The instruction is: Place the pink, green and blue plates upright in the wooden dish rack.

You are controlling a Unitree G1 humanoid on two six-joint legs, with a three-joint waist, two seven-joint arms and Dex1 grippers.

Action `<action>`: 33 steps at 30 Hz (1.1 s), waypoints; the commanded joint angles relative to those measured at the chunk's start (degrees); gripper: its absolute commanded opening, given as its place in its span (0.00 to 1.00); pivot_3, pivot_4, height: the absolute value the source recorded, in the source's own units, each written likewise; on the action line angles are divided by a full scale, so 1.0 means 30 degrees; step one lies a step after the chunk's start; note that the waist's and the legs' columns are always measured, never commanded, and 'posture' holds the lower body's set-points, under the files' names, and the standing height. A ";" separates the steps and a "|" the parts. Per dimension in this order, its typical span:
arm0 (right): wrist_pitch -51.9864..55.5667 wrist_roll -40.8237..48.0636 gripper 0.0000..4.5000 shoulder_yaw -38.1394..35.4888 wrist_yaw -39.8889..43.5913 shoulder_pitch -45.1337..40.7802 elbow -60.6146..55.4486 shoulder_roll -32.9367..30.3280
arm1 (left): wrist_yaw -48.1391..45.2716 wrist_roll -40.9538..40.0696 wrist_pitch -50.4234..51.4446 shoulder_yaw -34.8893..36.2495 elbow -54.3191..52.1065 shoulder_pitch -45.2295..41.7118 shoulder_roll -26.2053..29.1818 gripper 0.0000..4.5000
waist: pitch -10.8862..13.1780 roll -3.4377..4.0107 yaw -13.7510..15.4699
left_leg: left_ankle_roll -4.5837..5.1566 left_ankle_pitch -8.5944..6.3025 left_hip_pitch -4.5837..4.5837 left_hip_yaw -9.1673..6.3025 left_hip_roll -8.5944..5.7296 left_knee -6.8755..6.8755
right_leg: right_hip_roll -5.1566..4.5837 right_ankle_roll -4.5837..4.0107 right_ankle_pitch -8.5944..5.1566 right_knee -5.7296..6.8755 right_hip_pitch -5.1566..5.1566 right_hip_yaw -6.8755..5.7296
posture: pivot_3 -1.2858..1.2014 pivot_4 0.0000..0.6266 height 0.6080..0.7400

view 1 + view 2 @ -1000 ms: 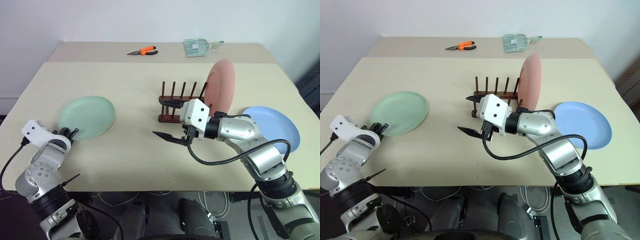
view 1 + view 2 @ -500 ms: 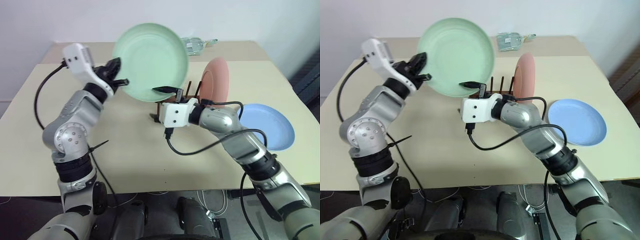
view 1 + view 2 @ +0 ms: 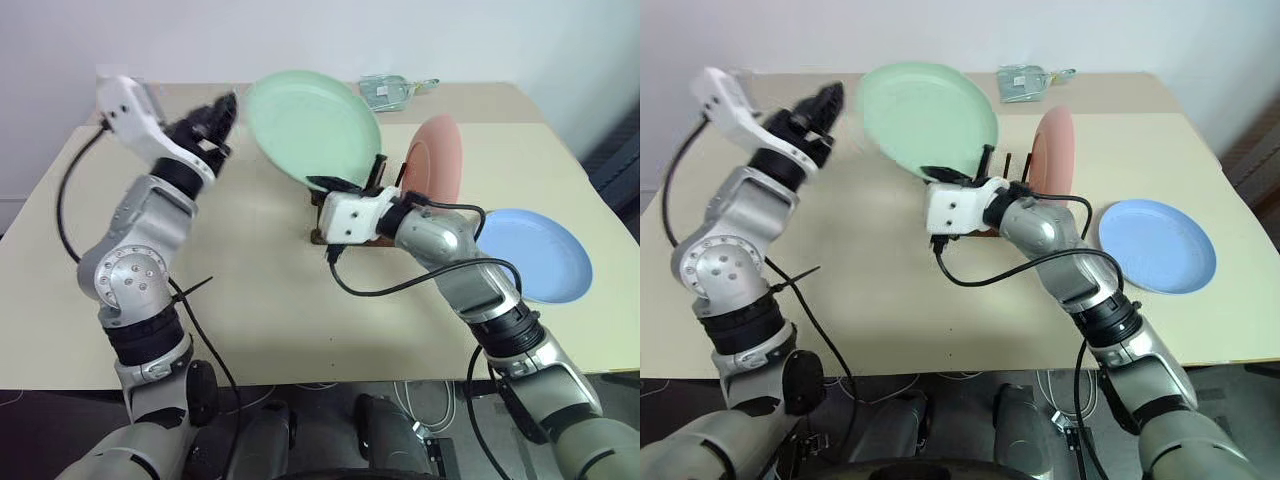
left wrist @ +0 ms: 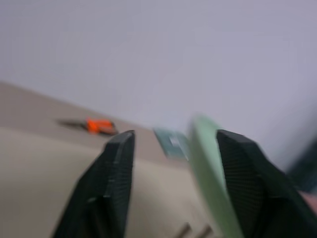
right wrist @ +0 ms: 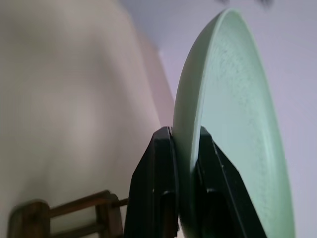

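Observation:
The green plate (image 3: 310,125) hangs tilted on edge above the table, just left of the wooden dish rack (image 3: 383,175). My right gripper (image 3: 335,185) is shut on its lower rim; in the right wrist view both fingers (image 5: 158,188) pinch the green plate (image 5: 228,124). My left gripper (image 3: 222,125) is open, raised a little left of the plate and off it. The pink plate (image 3: 437,160) stands upright at the rack's right end. On the table to the right, the blue plate (image 3: 535,255) lies flat.
A clear packet (image 3: 395,90) lies on the far table behind the rack. Orange pliers (image 4: 99,125) lie on that far table too. The cream table (image 3: 260,290) has bare room in front of the rack and to its left.
The left gripper lifted the green plate off the table toward the rack. The right gripper closed on its lower rim. The left gripper then opened and drew away to the left.

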 commanded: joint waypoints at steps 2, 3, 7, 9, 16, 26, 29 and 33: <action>0.5402 0.6485 0.00 -0.3974 0.0158 0.0670 -0.3996 0.2080 | -0.3118 0.2492 -0.2233 -0.1721 -0.0503 0.2306 0.2528 0.56 | -0.0003 0.0013 -0.0065 | 0.0000 0.0000 0.0007 0.0006 0.0003 -0.0012 | 0.0005 -0.0001 0.0000 0.0004 -0.0006 0.0008 | 0.52 0.24 1.00; 0.7347 0.8453 0.00 -0.5159 -0.0328 0.0836 -0.4785 0.2884 | -0.4242 0.2945 -0.2572 -0.2462 -0.0609 0.3277 0.3213 0.56 | -0.0013 0.0030 -0.0078 | 0.0000 0.0001 0.0018 0.0005 0.0010 -0.0031 | 0.0014 -0.0006 -0.0001 0.0005 -0.0006 0.0009 | 0.52 0.24 1.00; 1.3125 1.4150 0.00 -0.9190 -0.3479 0.0780 -0.6543 0.5578 | -0.8833 0.3400 -0.3529 -0.5602 -0.1681 0.7013 0.5038 0.56 | -0.0015 0.0046 0.0055 | -0.0020 0.0021 0.0039 -0.0001 0.0013 -0.0140 | 0.0012 -0.0045 0.0003 0.0009 -0.0042 0.0037 | 0.52 0.24 1.00; 1.4631 1.5790 0.00 -1.0328 -0.5076 0.0694 -0.6885 0.6455 | -1.0108 0.3890 -0.4055 -0.6919 -0.2099 0.8123 0.5409 0.56 | -0.0008 0.0057 0.0056 | -0.0027 0.0026 0.0016 -0.0013 0.0014 -0.0141 | 0.0011 -0.0109 -0.0016 0.0009 -0.0065 0.0023 | 0.52 0.24 1.00; 1.6623 1.9513 0.00 -1.2356 -0.8735 0.0503 -0.6646 0.7767 | -1.0934 0.3452 -0.3692 -0.8072 -0.2522 0.8674 0.4430 0.56 | -0.0009 0.0116 -0.0069 | -0.0033 0.0039 0.0008 0.0004 0.0025 -0.0198 | 0.0016 -0.0132 -0.0005 0.0018 -0.0142 0.0027 | 0.52 0.24 1.00; 1.6582 2.0293 0.18 -1.1667 -1.0482 -0.0074 -0.5299 0.6875 | -1.1220 0.3664 -0.3505 -0.8129 -0.2541 0.8723 0.4385 0.57 | -0.0010 0.0120 -0.0093 | -0.0031 0.0042 0.0008 0.0023 0.0027 -0.0198 | 0.0020 -0.0128 -0.0004 0.0022 -0.0148 0.0034 | 0.52 0.24 1.00; 1.5268 1.8258 0.48 -1.0073 -0.9319 -0.0298 -0.5301 0.5027 | -1.1271 0.3580 -0.3434 -0.8203 -0.2634 0.8720 0.4342 0.57 | -0.0010 0.0120 -0.0095 | -0.0031 0.0042 0.0008 0.0029 0.0027 -0.0196 | 0.0020 -0.0126 -0.0004 0.0021 -0.0147 0.0034 | 0.52 0.24 1.00; 1.1913 1.4651 0.69 -0.7551 -0.6191 -0.0611 -0.5950 0.0924 | -1.1440 0.3443 -0.3272 -0.8500 -0.2758 0.8719 0.4198 0.57 | -0.0006 0.0125 -0.0055 | -0.0031 0.0042 -0.0001 0.0043 0.0022 -0.0185 | 0.0015 -0.0120 -0.0008 0.0010 -0.0141 0.0033 | 0.52 0.24 1.00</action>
